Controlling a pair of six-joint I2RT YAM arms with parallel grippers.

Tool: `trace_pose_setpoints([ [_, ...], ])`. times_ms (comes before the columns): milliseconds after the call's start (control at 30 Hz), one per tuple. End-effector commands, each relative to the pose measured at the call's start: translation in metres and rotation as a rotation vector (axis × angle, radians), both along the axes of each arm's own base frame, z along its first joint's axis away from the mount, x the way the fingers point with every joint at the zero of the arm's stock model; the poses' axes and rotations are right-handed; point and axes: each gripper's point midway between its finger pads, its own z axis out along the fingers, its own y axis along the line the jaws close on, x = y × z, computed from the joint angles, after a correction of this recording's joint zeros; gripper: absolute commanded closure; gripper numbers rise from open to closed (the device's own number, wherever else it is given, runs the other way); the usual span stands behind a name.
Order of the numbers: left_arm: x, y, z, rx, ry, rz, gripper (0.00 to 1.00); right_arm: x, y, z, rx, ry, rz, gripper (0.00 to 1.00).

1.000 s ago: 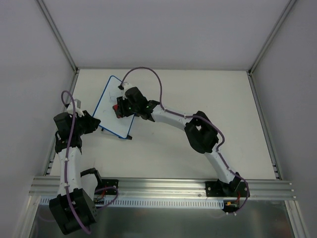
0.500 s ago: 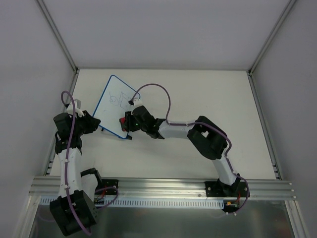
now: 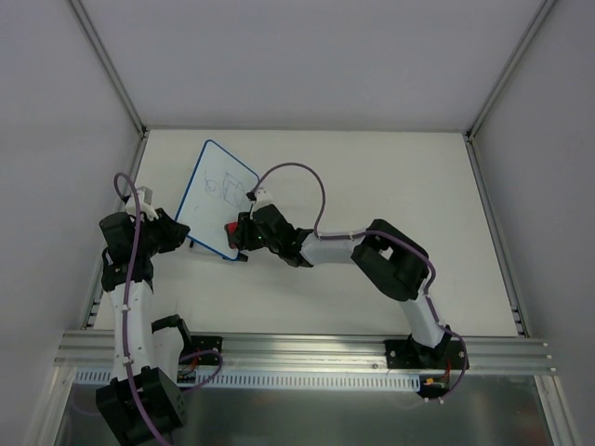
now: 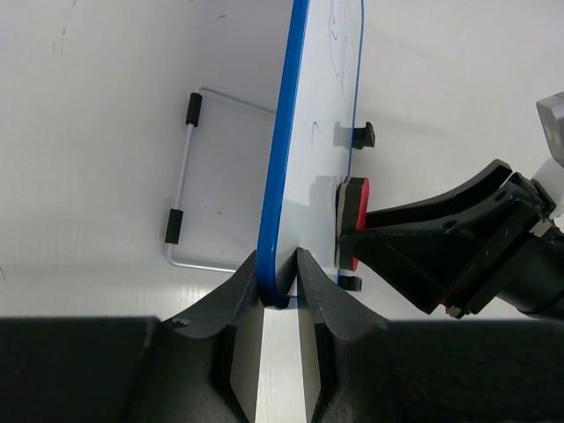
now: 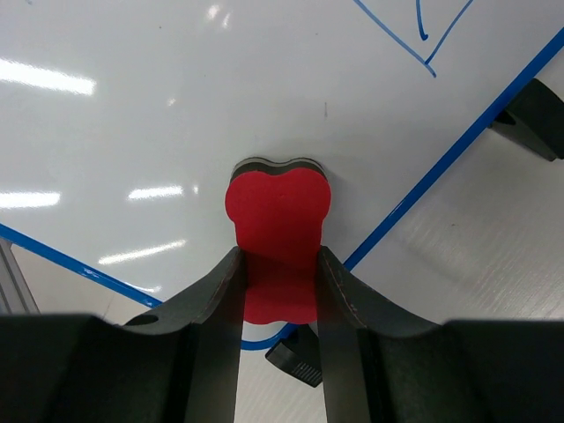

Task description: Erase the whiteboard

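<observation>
Top external view: left gripper (image 3: 181,234) pinches the tilted whiteboard's (image 3: 216,195) lower edge at the table's (image 3: 372,167) left, right gripper (image 3: 240,232) presses a red eraser (image 3: 232,226) on its near corner, so wiping looks to be the step in hand, and the next sweep should climb across the blue doodles (image 3: 223,183).

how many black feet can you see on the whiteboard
2: a lower foot under the red eraser, an upper foot farther along the whiteboard rim. More may be hidden.

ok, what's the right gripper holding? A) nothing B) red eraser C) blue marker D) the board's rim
B: the right gripper is shut on the red eraser, which sits against the whiteboard. The left gripper is the one clamping the blue rim.
</observation>
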Motion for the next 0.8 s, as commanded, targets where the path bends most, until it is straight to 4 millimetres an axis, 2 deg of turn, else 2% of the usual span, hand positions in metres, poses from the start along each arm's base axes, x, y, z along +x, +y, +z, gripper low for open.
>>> trace_pose_setpoints([
  [0,-0.022,-0.031,0.002,-0.071,0.081,-0.121,1.0,-0.051,0.001,-0.033,-0.133,0.048,0.147,1.0],
  [67,-0.021,-0.031,0.012,-0.067,0.069,-0.121,1.0,-0.048,0.002,-0.026,-0.139,0.012,0.164,1.0],
  [300,-0.024,-0.031,0.015,-0.08,0.074,-0.103,1.0,-0.038,0.008,0.016,-0.142,-0.117,0.216,1.0],
  [333,-0.021,-0.029,0.023,-0.066,0.055,-0.103,1.0,-0.035,0.008,0.026,-0.132,-0.132,0.215,1.0],
  [433,-0.019,-0.031,0.032,-0.085,0.063,-0.114,1.0,-0.031,0.006,0.037,-0.124,-0.157,0.215,1.0],
  [467,-0.02,-0.032,0.032,-0.108,0.081,-0.101,1.0,-0.03,0.007,0.045,-0.114,-0.167,0.213,1.0],
  [633,-0.023,-0.028,0.024,-0.127,0.111,-0.039,1.0,-0.025,0.012,0.058,-0.1,-0.192,0.217,1.0],
  [767,-0.022,-0.026,0.018,-0.129,0.135,-0.027,1.0,-0.02,0.024,0.075,-0.071,-0.23,0.234,1.0],
])
